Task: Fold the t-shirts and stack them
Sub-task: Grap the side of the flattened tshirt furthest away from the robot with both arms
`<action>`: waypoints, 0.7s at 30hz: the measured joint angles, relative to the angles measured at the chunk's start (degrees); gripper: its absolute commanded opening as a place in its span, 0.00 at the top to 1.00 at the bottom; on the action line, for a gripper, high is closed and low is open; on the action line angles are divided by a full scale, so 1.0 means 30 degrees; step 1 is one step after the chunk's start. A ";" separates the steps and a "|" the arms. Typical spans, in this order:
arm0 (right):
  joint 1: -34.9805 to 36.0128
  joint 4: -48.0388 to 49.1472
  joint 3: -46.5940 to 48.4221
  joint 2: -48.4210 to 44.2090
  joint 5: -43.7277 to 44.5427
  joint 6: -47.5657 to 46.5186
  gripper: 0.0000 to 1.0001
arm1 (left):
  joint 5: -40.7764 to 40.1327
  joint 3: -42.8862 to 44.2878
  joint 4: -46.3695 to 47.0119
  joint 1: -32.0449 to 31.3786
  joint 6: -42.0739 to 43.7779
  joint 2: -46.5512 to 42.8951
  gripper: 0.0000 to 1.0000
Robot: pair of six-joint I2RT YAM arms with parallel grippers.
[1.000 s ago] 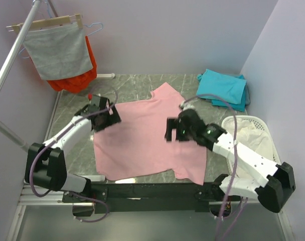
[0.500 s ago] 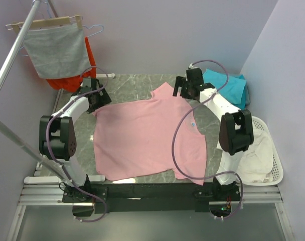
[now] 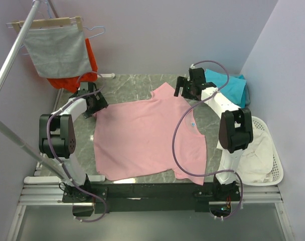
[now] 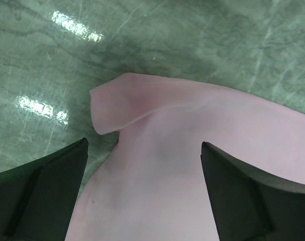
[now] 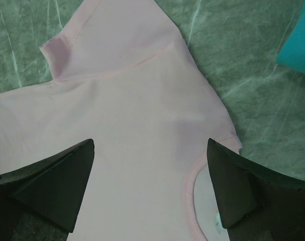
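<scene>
The light pink t-shirt lies spread flat on the green marble table. My left gripper is open above the shirt's far left corner, a curled pink edge ahead of its fingers. My right gripper is open above the far right shoulder, with the sleeve ahead and the collar by its right finger. Neither holds cloth. Teal t-shirts lie piled at the back right; a teal edge shows in the right wrist view.
A grey cloth on a wooden hanger and an orange-red garment hang from a rack at the back left. A white laundry basket with pale cloth stands at the right. Purple walls enclose the table.
My right arm swung from the shirt's middle out to its far corner within the last second, and my left moved a little from the shirt's left edge to its far left corner. In the last half second they barely shifted. The shirt lies as before.
</scene>
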 measured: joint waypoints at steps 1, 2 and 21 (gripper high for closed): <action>0.0000 -0.0022 0.0000 0.0000 -0.0007 -0.0015 0.01 | -0.0007 0.0000 0.0000 0.0058 -0.0007 0.0117 0.01; -0.0007 -0.0044 0.0007 0.0000 -0.0007 -0.0036 0.01 | -0.0007 0.0000 0.0007 0.0095 -0.0007 0.0262 0.01; -0.0015 -0.0554 0.0080 0.0357 -0.0219 -0.0510 0.01 | -0.1064 0.1552 0.1530 0.0321 0.0015 0.3096 0.01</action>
